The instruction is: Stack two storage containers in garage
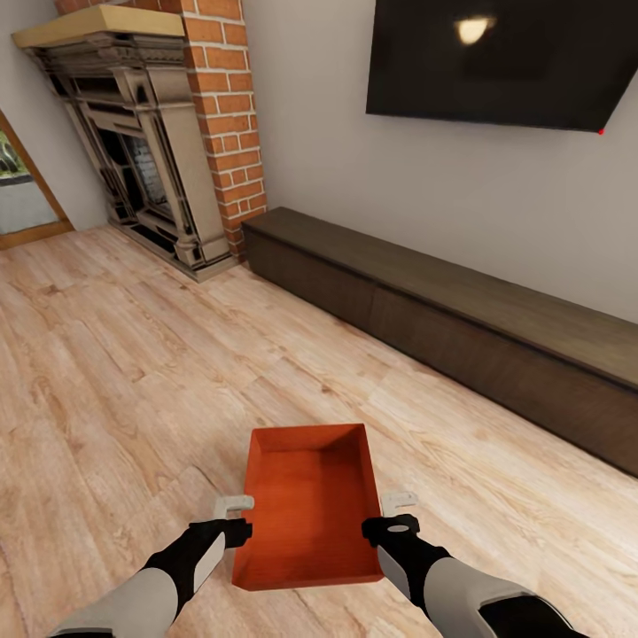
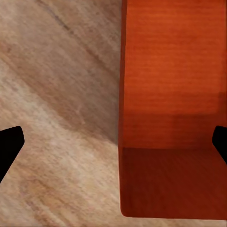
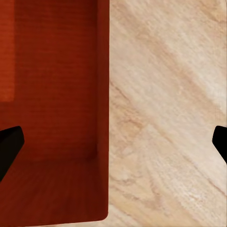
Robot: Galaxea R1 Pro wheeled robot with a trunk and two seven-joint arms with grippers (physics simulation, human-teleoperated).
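Head view: one storage container (image 1: pixel 308 505) is seen low between the left claw (image 1: pixel 232 519) and right claw (image 1: pixel 397 514) over the wood-plank floor (image 1: pixel 115 372) of the living room, w/ fireplace (image 1: pixel 151 142), TV (image 1: pixel 505 58) and long bench (image 1: pixel 461 328) behind; whether it's lifted or resting can't be told. Left wrist view: the container's wall (image 2: pixel 124 118) is straddled by wide-set fingertips (image 2: pixel 9 144), no grip made. Right wrist view: same, wall (image 3: pixel 104 109) bracketed by fingertips (image 3: pixel 10 142) spread wide, so the task is judged barely started — carrying to garage and stacking all left.
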